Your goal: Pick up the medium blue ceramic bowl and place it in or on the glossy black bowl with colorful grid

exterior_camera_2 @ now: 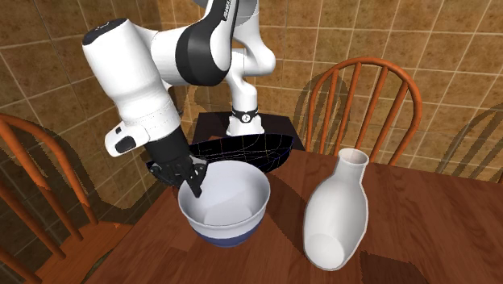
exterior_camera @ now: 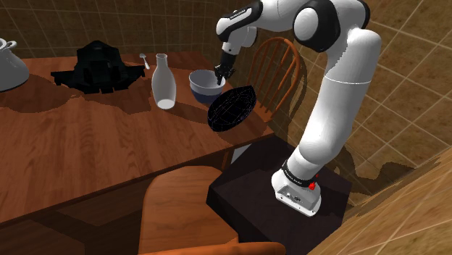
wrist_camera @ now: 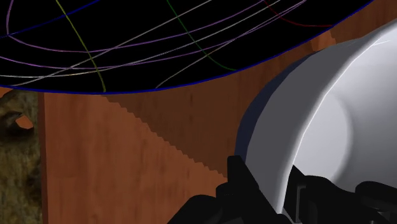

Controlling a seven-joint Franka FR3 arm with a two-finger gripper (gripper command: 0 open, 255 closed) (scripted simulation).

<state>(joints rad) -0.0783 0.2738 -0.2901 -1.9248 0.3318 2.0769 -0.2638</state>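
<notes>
So, early on: my tool (exterior_camera_2: 187, 181) sat at the blue bowl (exterior_camera_2: 230, 214) rim, couldn't tell if clamped; bowl was on the surface (exterior_camera_2: 419, 242), lift + drop into black grid bowl (exterior_camera: 232, 107) left

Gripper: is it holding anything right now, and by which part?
The gripper clasps the blue-based white bowl by its rim, one finger inside and one outside; the bowl sits on the table.

Walls: tan-brown square-tiled walls (exterior_camera_2: 387, 32) behind the furniture.
Table: reddish-brown wooden table (exterior_camera: 94, 152), shadows lying across its top.
Chairs: orange-brown wooden spindle-back chair (exterior_camera_2: 364, 89) beside the table's end; a second wooden chair (exterior_camera: 190, 210) at its long edge.
</notes>
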